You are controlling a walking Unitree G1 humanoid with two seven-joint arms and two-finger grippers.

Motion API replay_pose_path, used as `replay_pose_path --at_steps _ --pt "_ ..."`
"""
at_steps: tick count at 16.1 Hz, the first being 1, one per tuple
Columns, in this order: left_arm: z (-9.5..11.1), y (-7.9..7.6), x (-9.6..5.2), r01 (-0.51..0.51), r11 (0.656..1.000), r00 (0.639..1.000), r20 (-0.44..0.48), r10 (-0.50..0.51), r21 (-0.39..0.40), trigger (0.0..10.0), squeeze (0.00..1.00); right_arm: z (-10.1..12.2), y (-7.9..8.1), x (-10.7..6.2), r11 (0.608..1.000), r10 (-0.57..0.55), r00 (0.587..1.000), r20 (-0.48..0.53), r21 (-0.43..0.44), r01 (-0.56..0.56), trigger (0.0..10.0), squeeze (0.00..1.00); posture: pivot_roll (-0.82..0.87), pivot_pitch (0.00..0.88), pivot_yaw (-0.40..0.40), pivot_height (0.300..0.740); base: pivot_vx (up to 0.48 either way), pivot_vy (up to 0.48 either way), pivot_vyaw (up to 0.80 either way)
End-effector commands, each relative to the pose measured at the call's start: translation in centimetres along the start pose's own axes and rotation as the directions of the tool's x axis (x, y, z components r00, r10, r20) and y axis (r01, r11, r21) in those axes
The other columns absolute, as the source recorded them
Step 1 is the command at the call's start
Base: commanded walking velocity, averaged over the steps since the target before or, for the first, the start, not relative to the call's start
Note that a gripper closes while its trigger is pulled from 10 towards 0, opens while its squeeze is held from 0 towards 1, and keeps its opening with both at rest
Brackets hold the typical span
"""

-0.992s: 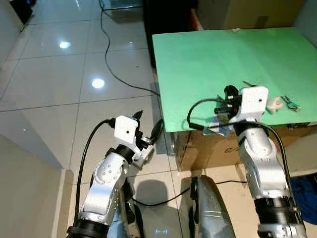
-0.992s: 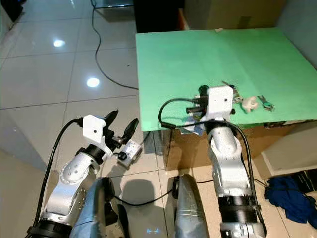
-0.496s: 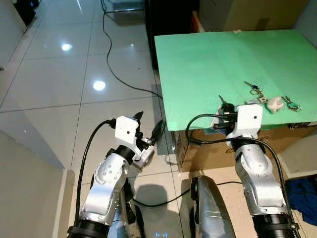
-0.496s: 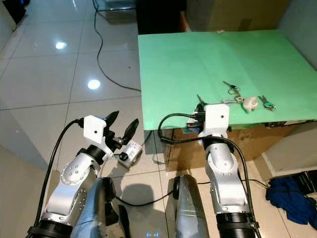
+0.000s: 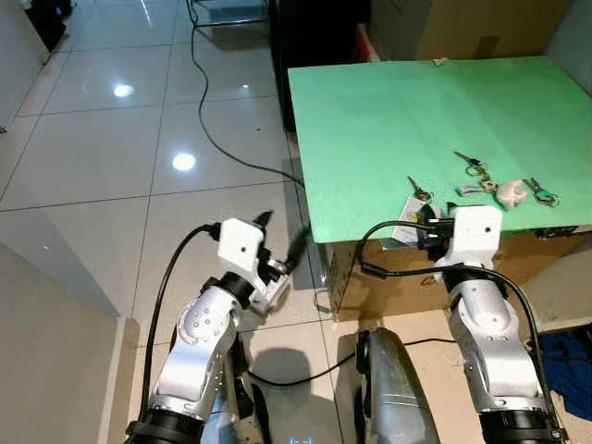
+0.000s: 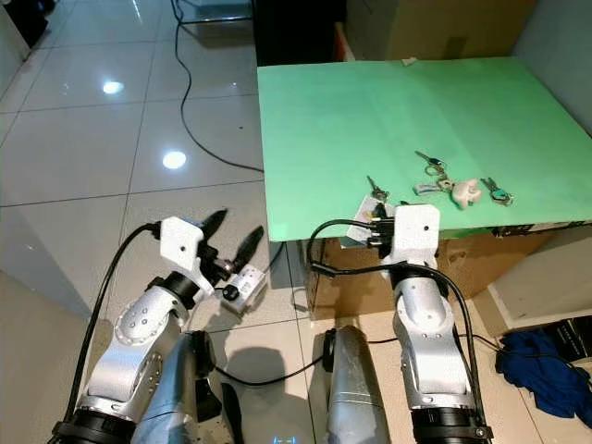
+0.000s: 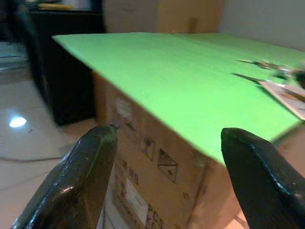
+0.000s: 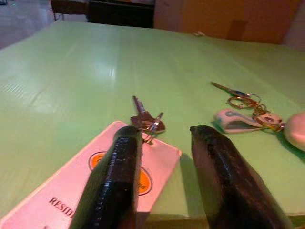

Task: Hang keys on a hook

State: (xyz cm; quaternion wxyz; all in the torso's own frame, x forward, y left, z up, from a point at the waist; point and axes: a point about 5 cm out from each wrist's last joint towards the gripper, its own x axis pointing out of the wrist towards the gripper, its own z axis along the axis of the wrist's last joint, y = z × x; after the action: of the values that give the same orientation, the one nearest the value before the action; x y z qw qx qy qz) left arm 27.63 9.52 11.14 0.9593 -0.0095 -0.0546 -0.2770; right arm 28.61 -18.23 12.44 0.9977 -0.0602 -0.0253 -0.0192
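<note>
Since a second ago we see the right gripper (image 8: 162,157) drawn back off the green table (image 5: 388,120) to its near edge, fingers parted and empty, the tagged key (image 8: 147,120) just ahead at twelve o'clock, shaft pointing away, while the left gripper (image 5: 277,242) idles, spread.

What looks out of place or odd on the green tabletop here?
The key with the pink tag lies at the green table front edge, tag overhanging it, apart from the other keys. No hook visible.
</note>
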Motion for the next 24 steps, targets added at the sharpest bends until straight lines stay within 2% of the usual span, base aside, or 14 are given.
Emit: replay_pose_path --at_steps 1,8,9,16,20,22,24 --pt "-0.1 -0.3 0.0 0.037 0.999 0.999 -0.002 -0.037 0.013 10.0 0.0 -0.4 -0.6 -0.3 1.0 -0.023 1.0 -0.008 -0.002 0.023 10.0 1.0 -0.22 0.16 0.052 0.588 0.0 0.0 0.0" --pt "-0.1 -0.8 -0.1 0.062 0.998 0.998 0.02 -0.062 -0.015 10.0 0.0 0.3 -2.1 0.9 0.999 -0.047 0.999 0.016 -0.024 0.047 10.0 1.0 -0.22 0.163 0.048 0.588 0.0 0.0 0.0" --pt "-0.1 -0.8 -0.2 0.058 0.998 0.998 0.021 -0.057 -0.018 10.0 0.0 -0.2 -2.2 1.3 1.0 -0.023 0.999 -0.027 -0.008 0.022 10.0 0.0 -0.22 0.164 0.047 0.588 0.0 0.0 0.0" --pt "0.0 -0.6 -0.4 0.045 0.999 0.999 0.024 -0.045 -0.018 10.0 0.0 0.1 -2.0 3.0 0.999 0.016 1.0 -0.015 -0.029 -0.017 10.0 0.0 -0.2 0.167 0.046 0.588 0.0 0.0 0.0" --pt "0.0 -0.6 -0.6 0.041 0.999 0.999 0.026 -0.04 -0.019 10.0 0.0 0.6 -2.0 3.3 0.998 0.024 1.0 0.017 -0.057 -0.023 10.0 0.0 -0.2 0.167 0.043 0.588 0.0 0.0 0.0" --pt "0.0 -0.6 -0.6 0.041 0.999 0.999 0.026 -0.041 -0.019 10.0 0.0 0.2 -2.0 3.3 1.0 0.016 1.0 -0.001 -0.026 -0.016 10.0 0.0 -0.2 0.167 0.042 0.588 0.0 0.0 0.0" --pt "0.0 -0.5 -0.6 0.04 0.999 0.999 0.025 -0.04 -0.016 10.0 0.0 -1.0 -2.0 3.6 0.989 -0.013 0.997 -0.072 0.148 0.024 10.0 0.0 -0.2 0.167 0.043 0.588 0.0 0.0 0.0"
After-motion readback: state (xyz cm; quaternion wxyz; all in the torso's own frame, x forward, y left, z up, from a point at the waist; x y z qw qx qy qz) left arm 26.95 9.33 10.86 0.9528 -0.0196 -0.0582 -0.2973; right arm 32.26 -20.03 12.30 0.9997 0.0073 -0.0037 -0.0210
